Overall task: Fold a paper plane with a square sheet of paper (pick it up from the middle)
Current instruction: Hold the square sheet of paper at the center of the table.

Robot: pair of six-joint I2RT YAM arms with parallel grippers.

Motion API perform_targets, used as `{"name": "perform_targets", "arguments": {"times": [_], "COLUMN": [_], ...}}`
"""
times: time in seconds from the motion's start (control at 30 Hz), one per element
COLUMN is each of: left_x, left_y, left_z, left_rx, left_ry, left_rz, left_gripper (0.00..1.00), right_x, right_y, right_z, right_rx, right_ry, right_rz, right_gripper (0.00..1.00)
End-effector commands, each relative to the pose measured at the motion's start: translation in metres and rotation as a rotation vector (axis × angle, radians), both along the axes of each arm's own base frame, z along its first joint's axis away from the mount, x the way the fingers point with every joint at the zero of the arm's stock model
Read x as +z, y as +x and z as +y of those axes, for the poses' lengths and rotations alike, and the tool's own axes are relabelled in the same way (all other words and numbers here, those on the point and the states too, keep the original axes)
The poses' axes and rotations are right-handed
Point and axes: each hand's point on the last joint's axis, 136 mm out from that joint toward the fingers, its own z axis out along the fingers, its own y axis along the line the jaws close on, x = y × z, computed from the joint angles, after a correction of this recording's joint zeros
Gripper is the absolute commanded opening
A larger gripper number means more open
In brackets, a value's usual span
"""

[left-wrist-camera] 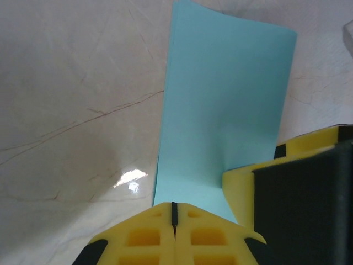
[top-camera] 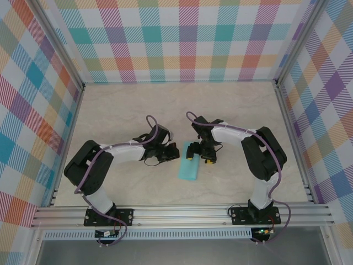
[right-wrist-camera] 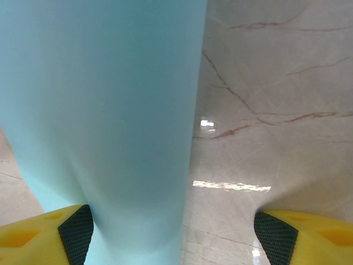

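Observation:
The light cyan sheet of paper (top-camera: 187, 167) lies on the table between the two arms, folded to a narrow rectangle. My left gripper (top-camera: 172, 154) is at its upper left edge. In the left wrist view the yellow jaws (left-wrist-camera: 174, 212) are shut at the near edge of the paper (left-wrist-camera: 226, 99), which rises away from them. My right gripper (top-camera: 197, 155) is at the paper's upper right end and stands open. In the right wrist view (right-wrist-camera: 175, 237) the paper (right-wrist-camera: 110, 110) passes between its fingers, close against the left finger (right-wrist-camera: 74, 232). One right finger (left-wrist-camera: 248, 187) touches the paper in the left wrist view.
The marble-patterned table (top-camera: 138, 110) is walled by checked panels on three sides. An aluminium rail (top-camera: 182, 212) with both arm bases runs along the near edge. The two grippers stand very close together over the paper.

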Motion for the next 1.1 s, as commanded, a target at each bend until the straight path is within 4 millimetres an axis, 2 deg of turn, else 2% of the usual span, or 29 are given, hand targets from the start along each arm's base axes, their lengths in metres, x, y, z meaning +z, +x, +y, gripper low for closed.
{"name": "perform_targets", "arguments": {"times": [0.0, 0.23, 0.43, 0.77, 0.9, 1.07], "left_x": [-0.003, -0.008, -0.008, -0.048, -0.06, -0.064], "left_y": [0.0, -0.001, -0.002, -0.014, -0.021, -0.026], "left_z": [-0.018, -0.036, -0.037, -0.018, -0.009, 0.0], "left_rx": [-0.019, -0.049, -0.051, -0.025, -0.017, -0.012], "left_ry": [-0.021, -0.033, -0.039, 0.084, 0.111, 0.139], "left_rz": [0.017, 0.021, 0.018, 0.09, 0.105, 0.106], "left_gripper": [0.0, 0.0, 0.0, 0.0, 0.0, 0.0], "right_x": [-0.052, -0.053, -0.053, -0.049, -0.033, 0.014], "right_y": [-0.024, -0.023, -0.024, -0.021, -0.011, 0.012], "right_z": [-0.042, -0.042, -0.042, -0.036, -0.024, -0.018], "right_rx": [0.019, 0.021, 0.021, 0.02, 0.016, -0.023], "right_ry": [-0.198, -0.199, -0.199, -0.164, -0.104, -0.014], "right_rz": [0.085, 0.085, 0.087, 0.074, 0.023, -0.124], "right_gripper": [0.83, 0.83, 0.83, 0.84, 0.84, 0.86]}}
